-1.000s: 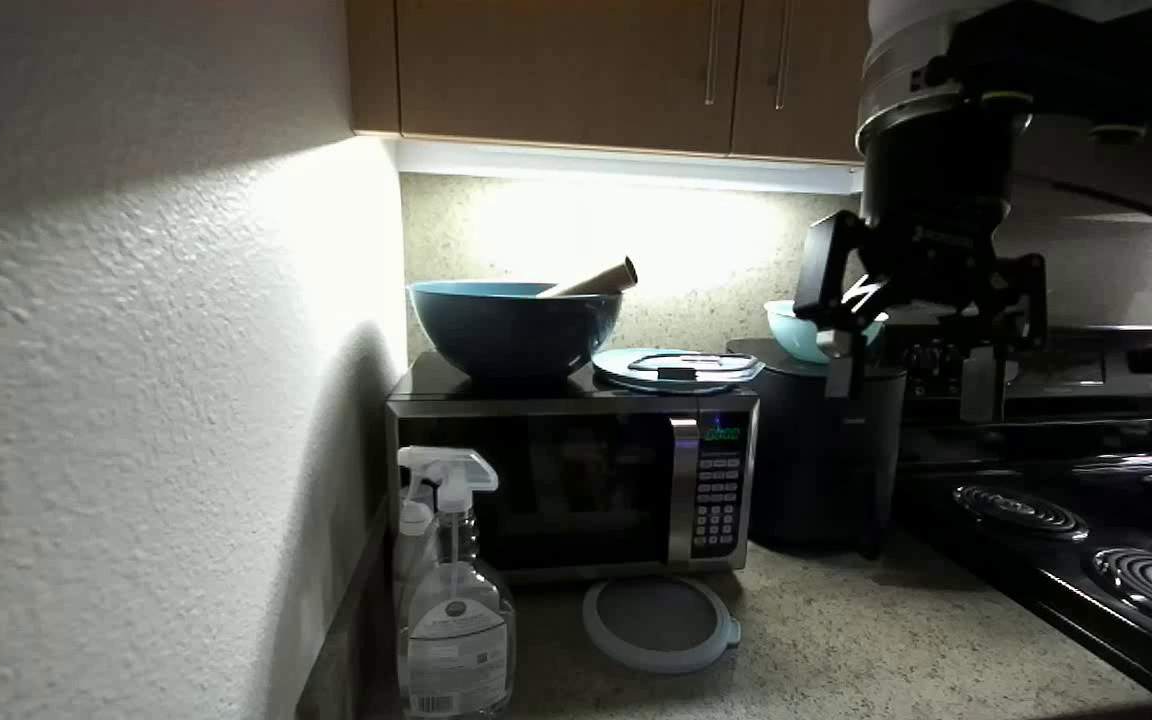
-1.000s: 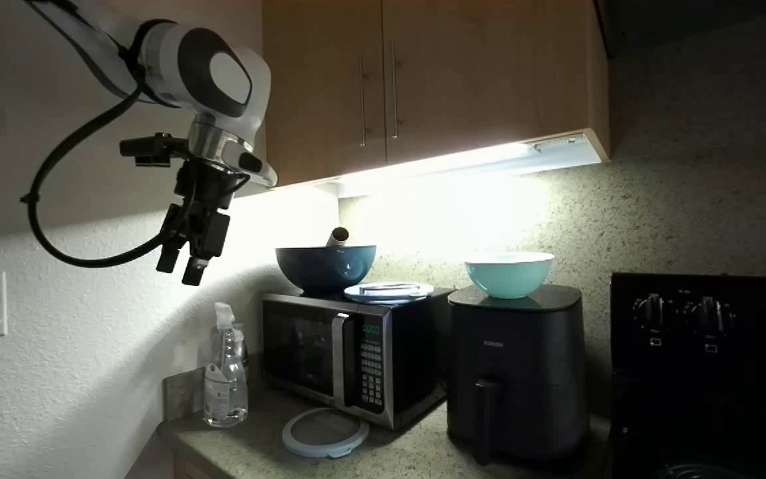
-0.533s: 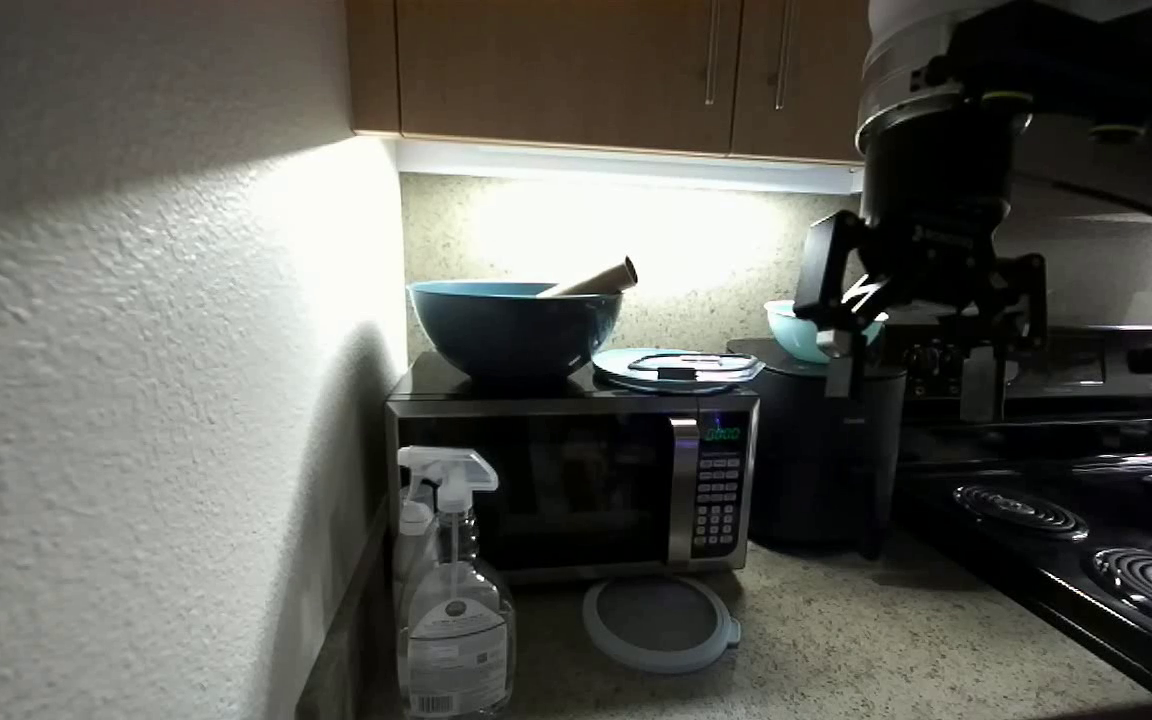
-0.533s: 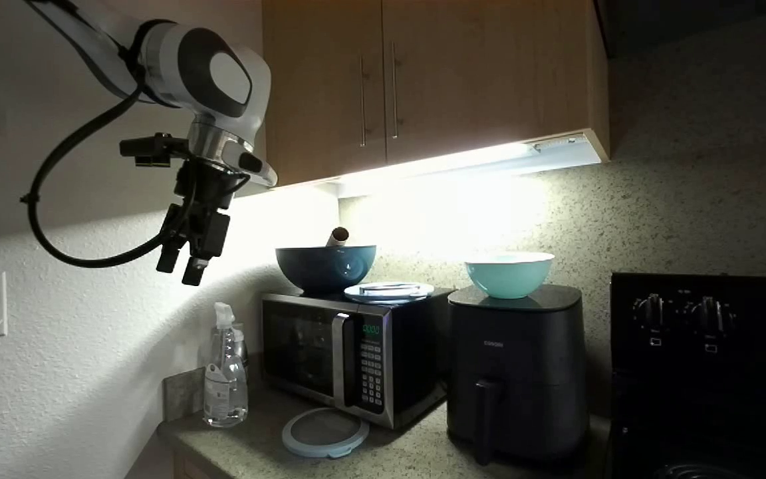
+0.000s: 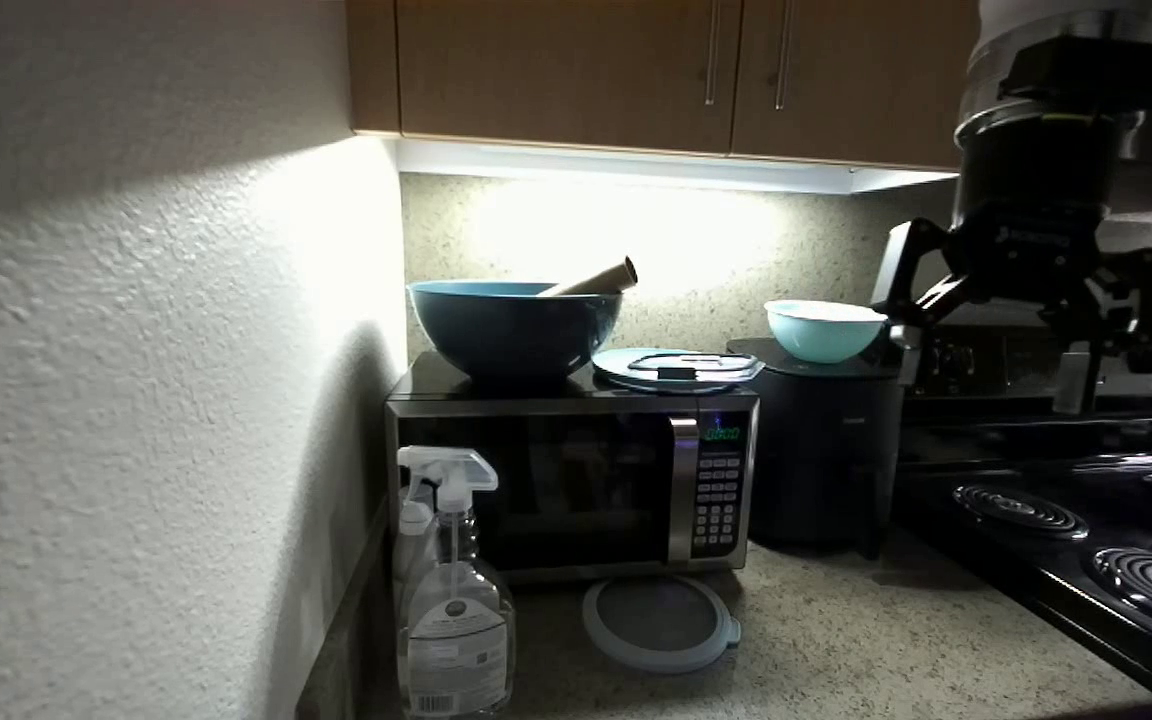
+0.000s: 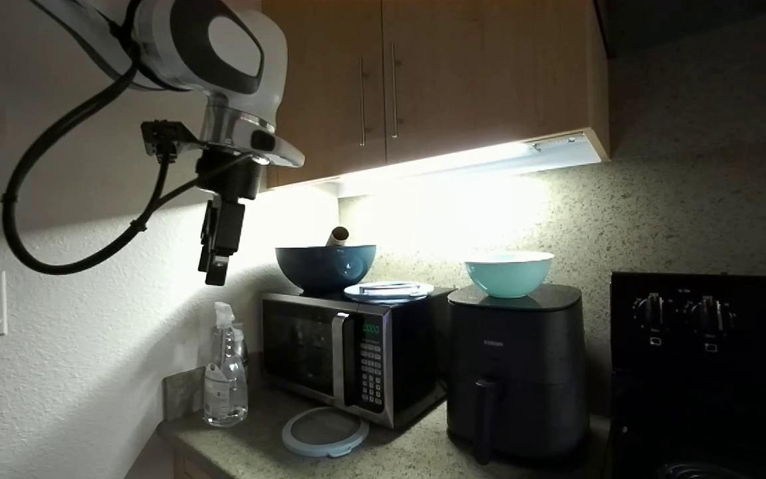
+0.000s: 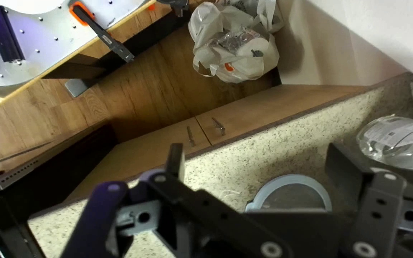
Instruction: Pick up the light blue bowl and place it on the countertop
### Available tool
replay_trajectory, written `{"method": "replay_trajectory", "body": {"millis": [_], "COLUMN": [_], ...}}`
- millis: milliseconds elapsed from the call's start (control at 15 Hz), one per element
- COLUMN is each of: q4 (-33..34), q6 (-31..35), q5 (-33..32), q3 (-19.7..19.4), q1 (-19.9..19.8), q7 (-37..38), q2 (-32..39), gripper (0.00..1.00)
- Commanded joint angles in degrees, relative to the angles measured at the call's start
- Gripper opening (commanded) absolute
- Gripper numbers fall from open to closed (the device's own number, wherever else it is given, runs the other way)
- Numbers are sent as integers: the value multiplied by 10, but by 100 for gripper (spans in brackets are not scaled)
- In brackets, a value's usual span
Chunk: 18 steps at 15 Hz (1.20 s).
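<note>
The light blue bowl (image 5: 824, 336) sits upright on top of a black air fryer in both exterior views, and its pale side (image 6: 509, 277) shows fully there. It is out of the wrist view. My gripper (image 5: 990, 372) is open and empty, with its fingers pointing down. In an exterior view, the gripper (image 6: 213, 271) hangs in the air left of the microwave, well apart from the bowl. In the wrist view, the open fingers (image 7: 257, 165) stand wide over the speckled countertop (image 7: 224, 168). The countertop (image 5: 866, 630) also shows in front of the air fryer.
The black air fryer (image 6: 519, 372) stands beside the microwave (image 5: 576, 490). A large dark blue bowl (image 5: 516, 335) and a plate-like lid (image 5: 676, 368) are on the microwave. A round grey-blue lid (image 5: 661, 625) and spray bottles (image 5: 456, 620) are on the counter. Cabinets (image 6: 489, 80) hang above.
In the last half second my arm has moved and the gripper has turned, going rightward in both exterior views. A finger that covered part of the light blue bowl no longer does. The bowl has not moved.
</note>
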Motion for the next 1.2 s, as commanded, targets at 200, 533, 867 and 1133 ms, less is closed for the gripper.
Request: {"method": "replay_trajectory", "body": {"millis": [200,533,867,1133], "q4": [-114,-97,-44,20], "q6": [-1,20,188,191], "q5": [-7,-22,-81,-149], "q3": [13,19,25,33], "q1": [-62,-69,-151,-190], "q7": [114,105,183,266], "q2": [-203,-187,-85,-2], "gripper": [100,100,100,100]}}
